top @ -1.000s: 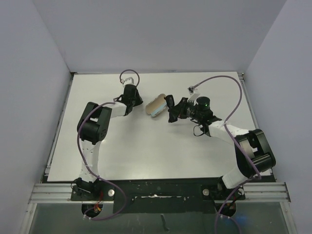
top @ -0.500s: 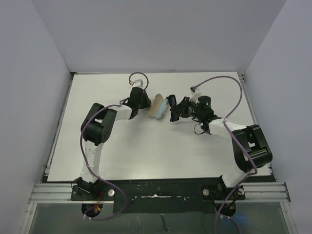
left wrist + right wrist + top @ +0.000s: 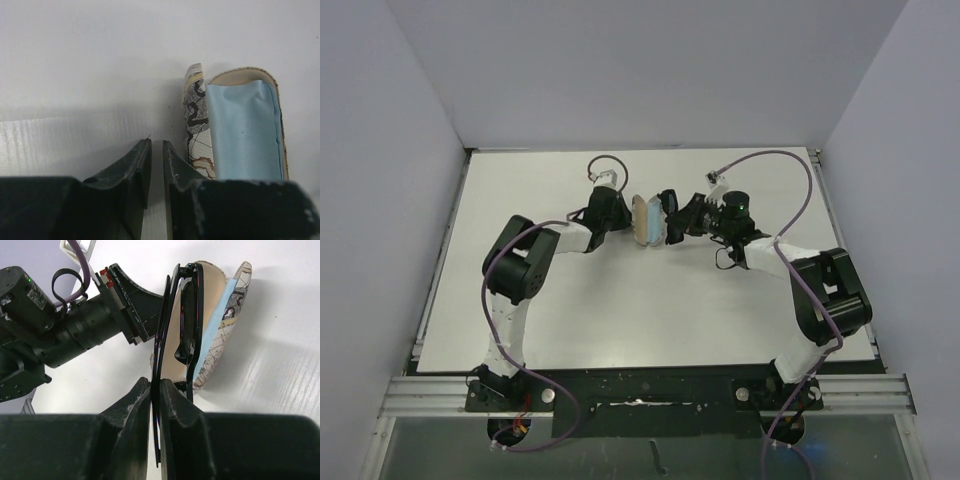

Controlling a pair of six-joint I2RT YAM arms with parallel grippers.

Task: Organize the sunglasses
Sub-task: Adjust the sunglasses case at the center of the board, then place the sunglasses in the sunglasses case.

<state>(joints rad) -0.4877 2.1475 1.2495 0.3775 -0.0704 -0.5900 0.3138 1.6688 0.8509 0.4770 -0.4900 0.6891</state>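
Observation:
My right gripper (image 3: 156, 385) is shut on the folded black sunglasses (image 3: 182, 325), pinching their thin arms, and holds them upright at the mouth of the open patterned case (image 3: 225, 335). In the top view the sunglasses (image 3: 667, 216) sit just right of the case (image 3: 644, 219). The case lies open on the table with the light blue cloth (image 3: 242, 130) inside it. My left gripper (image 3: 155, 147) is shut and empty, its tips on the table just left of the case's lid (image 3: 196, 120). In the top view the left gripper (image 3: 620, 216) touches the case's left side.
The white table (image 3: 620, 300) is walled by grey panels on three sides. Purple cables loop over both arms (image 3: 775, 165). The left arm's wrist shows close behind the case in the right wrist view (image 3: 75, 330).
My left gripper has moved right up to the case. The case has turned more upright and shifted right. My right gripper has hardly moved with the sunglasses.

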